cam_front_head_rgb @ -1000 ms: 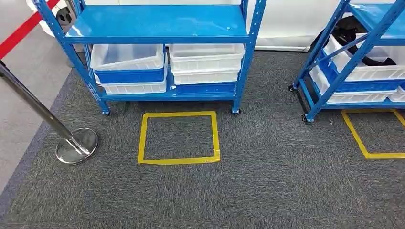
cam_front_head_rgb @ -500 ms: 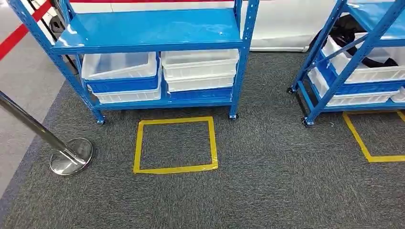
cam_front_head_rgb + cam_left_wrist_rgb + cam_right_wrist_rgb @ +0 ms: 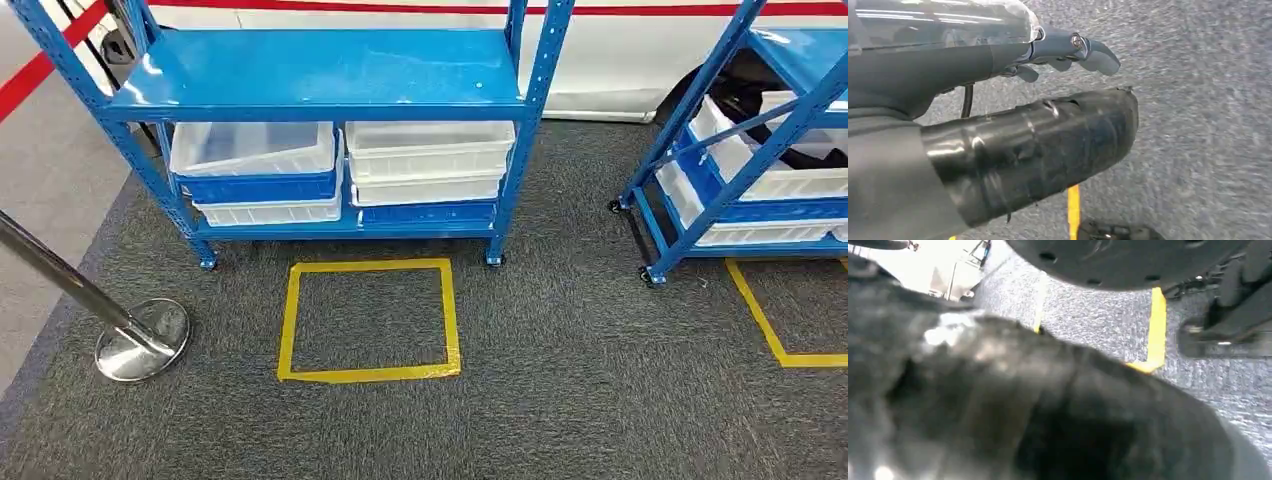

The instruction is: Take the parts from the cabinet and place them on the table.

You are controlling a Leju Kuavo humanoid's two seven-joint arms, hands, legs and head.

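Note:
A blue wheeled rack (image 3: 330, 70) stands straight ahead in the head view. On its lowest level sit stacked white and blue bins (image 3: 255, 150) and more bins (image 3: 430, 150); I cannot make out what they contain. A second blue rack (image 3: 760, 120) at the right carries white bins with dark things (image 3: 745, 95) in them. In the left wrist view my left hand (image 3: 1068, 50) hangs over the carpet with fingers stretched out and nothing between them. My right hand (image 3: 1023, 415) is a dark blur close to its camera.
A yellow tape square (image 3: 368, 320) marks the grey carpet in front of the near rack; another yellow square (image 3: 790, 330) lies by the right rack. A chrome stanchion (image 3: 142, 340) with a red belt (image 3: 40, 65) stands at the left.
The whole view has shifted: the rack and the tape square sit lower and look larger, so the camera has come closer. Nothing on the racks has moved.

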